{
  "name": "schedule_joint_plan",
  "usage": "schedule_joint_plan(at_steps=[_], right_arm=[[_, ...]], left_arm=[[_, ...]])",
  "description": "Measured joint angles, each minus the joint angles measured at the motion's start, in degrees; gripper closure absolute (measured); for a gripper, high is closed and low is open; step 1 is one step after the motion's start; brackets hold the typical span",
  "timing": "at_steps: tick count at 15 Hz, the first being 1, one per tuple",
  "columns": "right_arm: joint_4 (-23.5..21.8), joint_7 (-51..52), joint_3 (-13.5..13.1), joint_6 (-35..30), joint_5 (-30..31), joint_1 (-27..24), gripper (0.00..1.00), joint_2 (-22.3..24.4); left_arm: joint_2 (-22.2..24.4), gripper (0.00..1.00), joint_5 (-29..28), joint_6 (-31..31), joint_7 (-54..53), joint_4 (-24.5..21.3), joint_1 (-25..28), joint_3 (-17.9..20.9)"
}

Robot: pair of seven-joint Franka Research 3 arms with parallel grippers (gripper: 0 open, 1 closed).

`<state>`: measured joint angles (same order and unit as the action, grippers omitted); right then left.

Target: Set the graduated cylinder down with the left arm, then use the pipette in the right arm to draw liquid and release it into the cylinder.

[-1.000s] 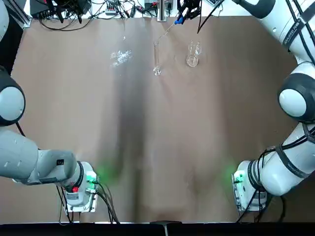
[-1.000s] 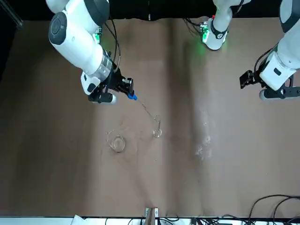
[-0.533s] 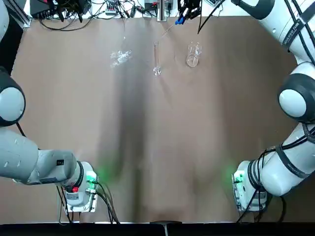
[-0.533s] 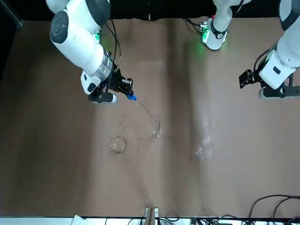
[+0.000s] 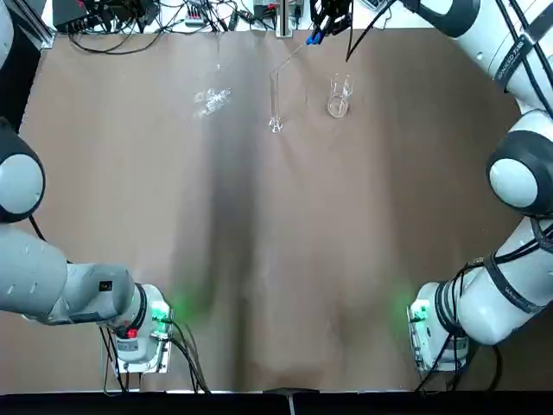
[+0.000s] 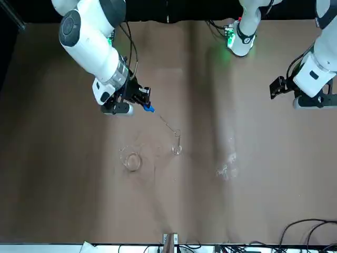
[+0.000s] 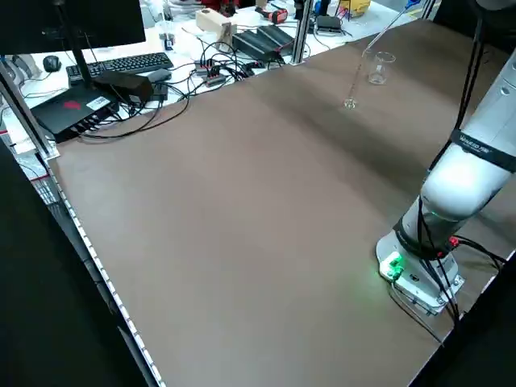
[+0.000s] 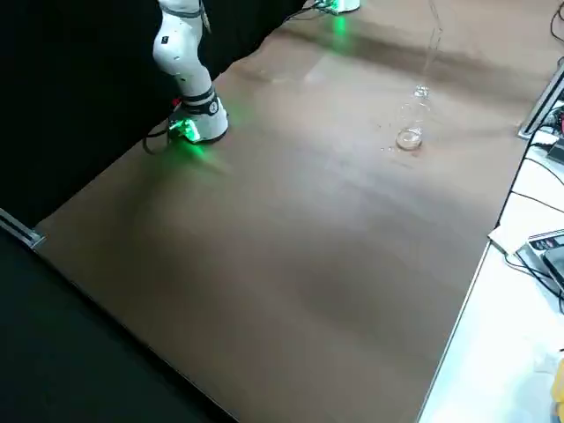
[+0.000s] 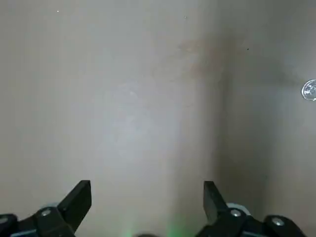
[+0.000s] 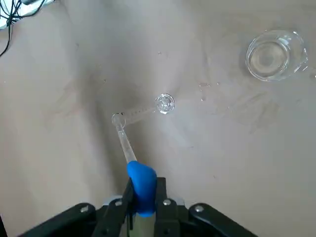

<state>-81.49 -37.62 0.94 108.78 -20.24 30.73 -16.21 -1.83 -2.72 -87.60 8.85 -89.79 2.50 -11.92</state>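
The graduated cylinder [image 5: 275, 102] stands upright at the far middle of the table, also seen in the front view [image 6: 177, 143] and from above in the right wrist view [image 10: 164, 103]. My right gripper [image 6: 139, 100] is shut on the blue bulb of the pipette [image 6: 149, 109], which slants down with its tip at the cylinder's mouth [image 10: 118, 118]. The bulb [image 10: 142, 183] sits between the fingers [image 10: 163, 197]. Liquid cannot be made out. My left gripper [image 6: 278, 87] hangs open, far off to the robot's left, holding nothing [image 9: 146, 192].
A short glass beaker [image 5: 339, 97] stands just right of the cylinder. A small irregular patch of glare lies to its left. Cables and devices [image 5: 173, 13] line the far edge. Both arm bases [image 5: 138, 333] sit at the near edge.
The right gripper has shifted slightly with the pipette, whose tip stayed at the cylinder's mouth. The left gripper has drifted a little farther away.
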Motion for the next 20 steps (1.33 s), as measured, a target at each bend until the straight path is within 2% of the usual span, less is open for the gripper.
schedule_joint_plan(at_steps=[20], right_arm=[[0.0, 0.0, -0.1, 0.0, 1.2, 0.0, 0.85, 0.0]], left_arm=[[0.0, 0.00, 0.0, 0.0, 0.0, 0.1, 0.3, -0.4]])
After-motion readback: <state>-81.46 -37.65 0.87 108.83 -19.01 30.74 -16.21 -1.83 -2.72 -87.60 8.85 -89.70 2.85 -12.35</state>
